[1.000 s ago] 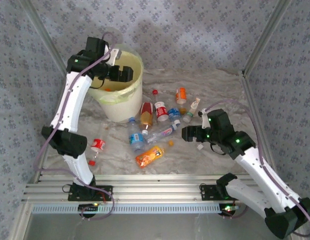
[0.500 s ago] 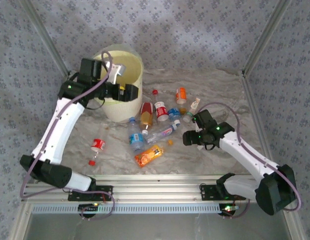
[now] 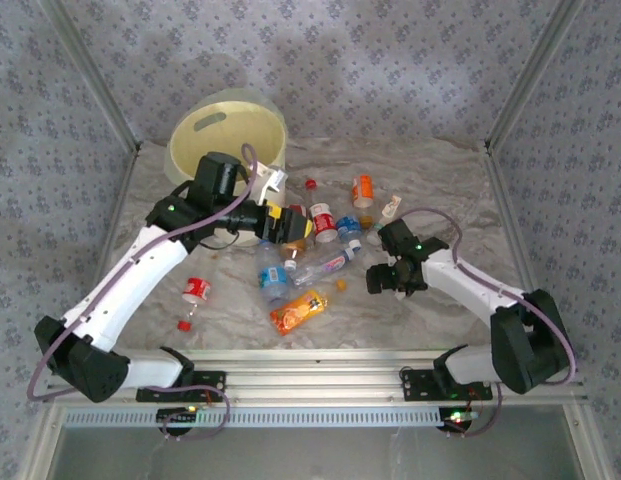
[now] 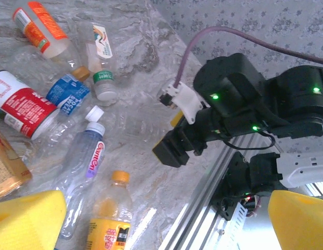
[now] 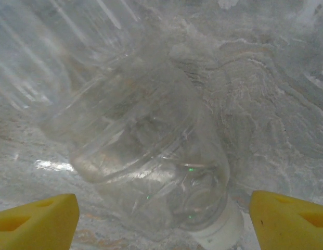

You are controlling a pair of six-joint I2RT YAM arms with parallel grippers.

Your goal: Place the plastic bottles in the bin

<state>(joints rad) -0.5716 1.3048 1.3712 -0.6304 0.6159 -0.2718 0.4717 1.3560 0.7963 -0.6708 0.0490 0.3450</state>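
Observation:
Several plastic bottles lie on the marbled table: an orange one [image 3: 300, 311], a clear one [image 3: 325, 265], a blue-labelled one [image 3: 273, 280], a red-and-white one [image 3: 323, 222] and a small red one [image 3: 196, 290]. The cream bin [image 3: 230, 130] stands at the back left. My left gripper [image 3: 280, 222] hovers open above the pile, right of the bin, over the orange bottle [image 4: 112, 208] and the clear bottle [image 4: 83, 166]. My right gripper [image 3: 382, 278] is low on the table, open. A crushed clear bottle [image 5: 145, 156] with a white cap lies between its yellow fingertips [image 5: 36, 219], which stand apart from it.
More bottles lie behind the pile: an orange-and-white one [image 3: 362, 190] and a white one [image 3: 390, 208]. Red caps [image 3: 183, 325] sit on some of the bottles. The aluminium rail [image 3: 310, 375] runs along the near edge. The right arm [image 4: 239, 104] shows close by in the left wrist view.
My left gripper has swung from over the bin down and right to the bottle pile, staying open. My right arm has lowered its gripper to the table.

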